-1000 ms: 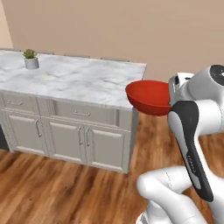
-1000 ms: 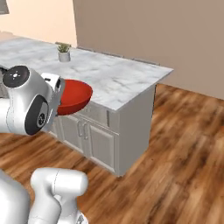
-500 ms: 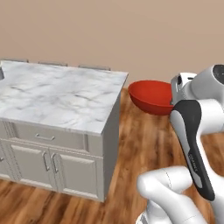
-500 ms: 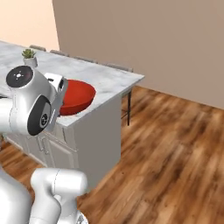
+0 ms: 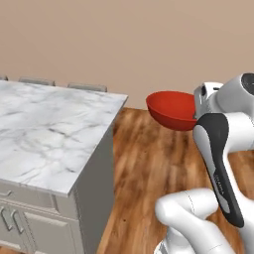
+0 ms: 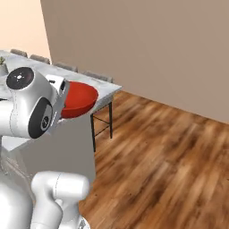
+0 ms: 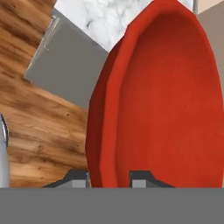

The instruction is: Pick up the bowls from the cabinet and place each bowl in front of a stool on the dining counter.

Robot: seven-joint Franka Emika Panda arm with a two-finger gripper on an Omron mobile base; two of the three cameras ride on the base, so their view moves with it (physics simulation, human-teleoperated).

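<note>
Pincer (image 7: pixel 109 177), closed on the rim of a glossy red round bowl (image 7: pixel 166 96): one dark fingertip (image 7: pixel 76 177) lies outside the bowl wall, the other (image 7: pixel 142 177) inside it. The bowl (image 5: pixel 173 109) is held upright in the air beside the white wrist, over brown wood-plank floor (image 5: pixel 149 163) and off the right end of the long white marble counter with grey veins (image 5: pixel 44 134). In the right base view the bowl (image 6: pixel 78 98) appears in front of the counter's far corner (image 6: pixel 105 89). Below the slab, a plain grey end panel (image 5: pixel 96 188) adjoins cream panelled cabinet fronts (image 5: pixel 30 223). Along the counter's far edge stand grey cushioned stools with low backs (image 5: pixel 87 87); thin dark legs of one (image 6: pixel 102 123) show past the corner. A plain beige wall (image 5: pixel 129 44) closes the scene.
</note>
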